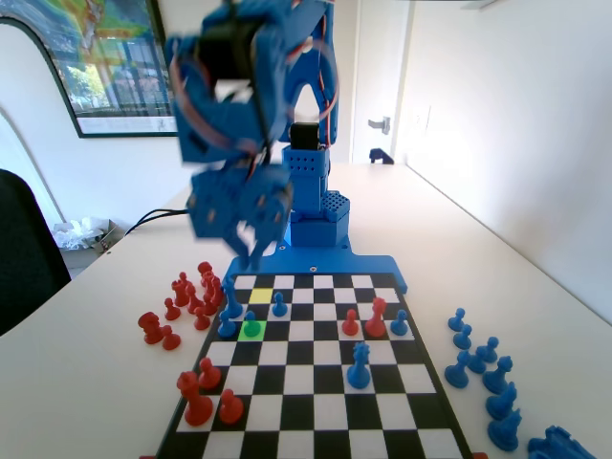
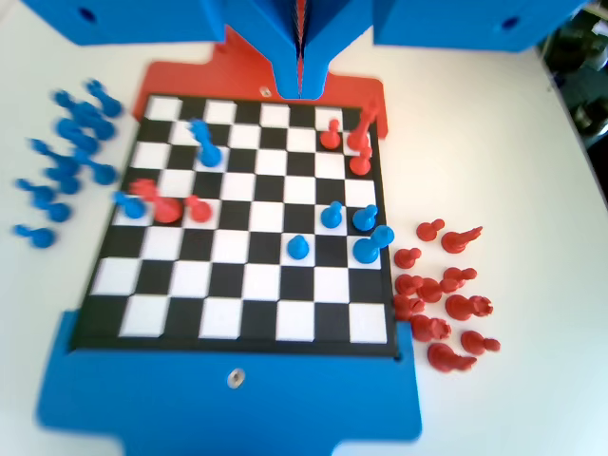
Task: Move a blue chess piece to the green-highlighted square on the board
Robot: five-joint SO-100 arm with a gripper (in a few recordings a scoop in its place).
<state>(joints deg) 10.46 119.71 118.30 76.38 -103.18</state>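
One blue pawn [image 1: 251, 324] upright on green sq [image 1: 252, 330]; long axis vertical.

A blue pawn [image 1: 251, 323] stands upright on the green square [image 1: 251, 331].

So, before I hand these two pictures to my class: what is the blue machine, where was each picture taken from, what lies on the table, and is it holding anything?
The blue machine is a small robot arm with a two-finger gripper. The fixed view looks along the board toward the arm. The wrist view comes from a camera riding on the arm, looking down; there the gripper hangs from the top edge with its jaws together and nothing between them. In the fixed view it hangs above the board's far left corner.

A blue chess piece stands on the green-highlighted square, two squares from a paler yellow square. More blue and red pieces stand on the board. Spare red pieces and blue pieces lie on the table on either side.
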